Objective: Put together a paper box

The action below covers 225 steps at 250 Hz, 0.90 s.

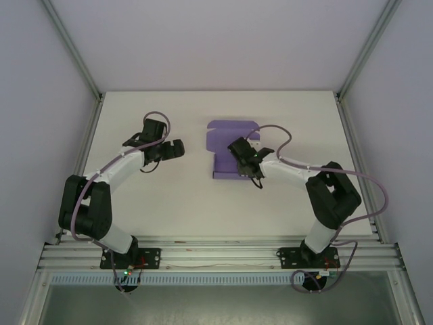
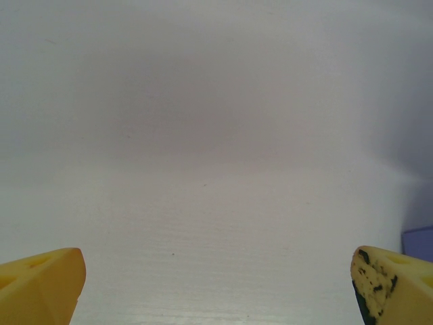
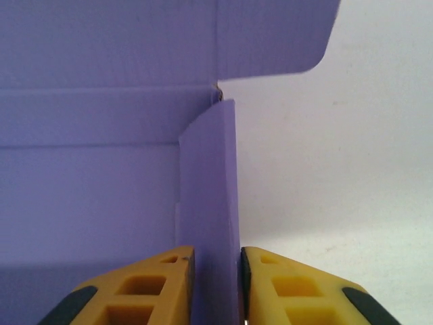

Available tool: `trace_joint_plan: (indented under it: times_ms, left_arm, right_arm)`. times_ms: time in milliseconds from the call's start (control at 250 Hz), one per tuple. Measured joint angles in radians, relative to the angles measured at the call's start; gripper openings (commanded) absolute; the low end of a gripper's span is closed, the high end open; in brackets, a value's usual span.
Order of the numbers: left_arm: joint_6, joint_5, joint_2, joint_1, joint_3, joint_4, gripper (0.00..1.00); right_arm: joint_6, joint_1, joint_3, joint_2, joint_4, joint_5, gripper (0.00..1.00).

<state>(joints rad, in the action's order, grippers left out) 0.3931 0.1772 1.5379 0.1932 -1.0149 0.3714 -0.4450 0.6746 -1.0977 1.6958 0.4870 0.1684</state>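
The left arm reaches over the left half of the tabletop [image 1: 183, 203], and the left gripper [image 1: 174, 149] points right, towards the box, at about the box's depth on the table but well apart from it. In the left wrist view this gripper [image 2: 216, 291] has its yellow fingertips [image 2: 40, 284] spread wide, one in each lower corner, with bare white table between them and nothing held. A sliver of purple card shows at the right edge of that view. The box [image 1: 222, 132] lies near the middle of the tabletop, closer to the far edge than to the near one. It is a partly assembled lavender tray with raised walls and an open lid, with a tab with rounded corners on its far side. The right arm comes in from the right near corner, and the right gripper [image 1: 237, 147] sits over the box's right part. In the right wrist view the box [image 3: 101, 135] shows the inside of the tray on the left, a rounded flap at the top, and one narrow side flap standing upright. The right gripper [image 3: 210, 277] is clamped on that upright flap, its yellow fingers [image 3: 155, 284] pressed against either face of the card.
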Motion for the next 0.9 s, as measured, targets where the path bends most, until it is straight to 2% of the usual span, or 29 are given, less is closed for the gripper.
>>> trace_joint_plan:
  times_ms: [264,496,644,799,899]
  left_arm:
    - [-0.021,0.026,0.001,0.000,0.000,-0.005,1.00]
    - [-0.028,0.032,0.030,0.000,0.000,-0.010,1.00]
    - [-0.028,0.040,0.050,0.000,0.000,-0.012,1.00]
    - [-0.029,0.051,0.069,0.000,0.000,-0.020,1.00]
    - [-0.033,0.051,0.077,0.000,0.000,-0.021,1.00]
  right_arm:
    - [0.013,-0.061,-0.037,0.051,0.020,-0.043,0.29]
    - [0.034,-0.100,-0.040,0.103,0.047,-0.125,0.26]
    - [0.045,-0.100,-0.045,0.116,0.069,-0.153,0.20]
    - [0.056,-0.100,-0.063,0.134,0.103,-0.154,0.20]
    - [0.060,-0.100,-0.079,0.164,0.113,-0.149,0.13]
